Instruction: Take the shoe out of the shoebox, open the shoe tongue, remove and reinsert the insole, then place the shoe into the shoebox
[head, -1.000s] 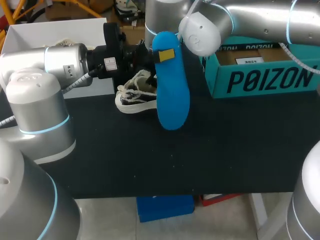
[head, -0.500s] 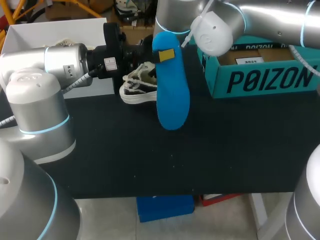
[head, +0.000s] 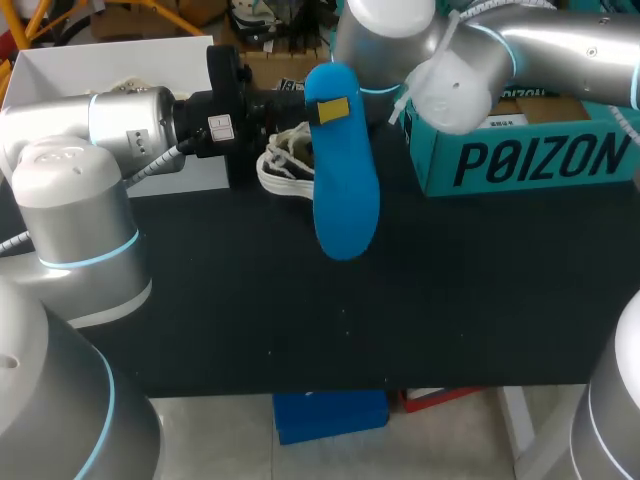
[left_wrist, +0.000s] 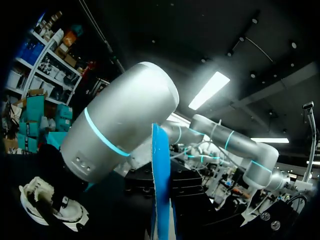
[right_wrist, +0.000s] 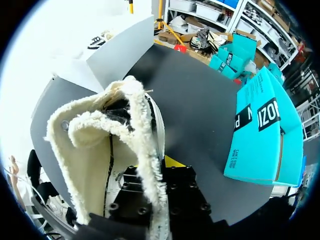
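My left gripper (head: 330, 108) is shut on the upper end of a blue insole (head: 345, 175), which hangs upright above the black table (head: 400, 300). In the left wrist view the insole (left_wrist: 161, 190) rises edge-on from between the fingers. The white shoe (head: 283, 165) with fleece lining hangs just behind the insole, off the table. My right gripper (right_wrist: 155, 170) is shut on the shoe's (right_wrist: 112, 145) side wall, with the opening spread wide. In the head view the right gripper itself is hidden behind the insole. The shoe (left_wrist: 47, 207) also shows beside the right arm (left_wrist: 125, 125).
The teal shoebox (head: 530, 150) stands open at the back right of the table and also shows in the right wrist view (right_wrist: 260, 130). A white box (head: 100, 60) stands at the back left. The table's front half holds nothing.
The right arm has swung right and carried the shoe up and to the right, off the table, behind the insole. The left arm and the insole have kept still.
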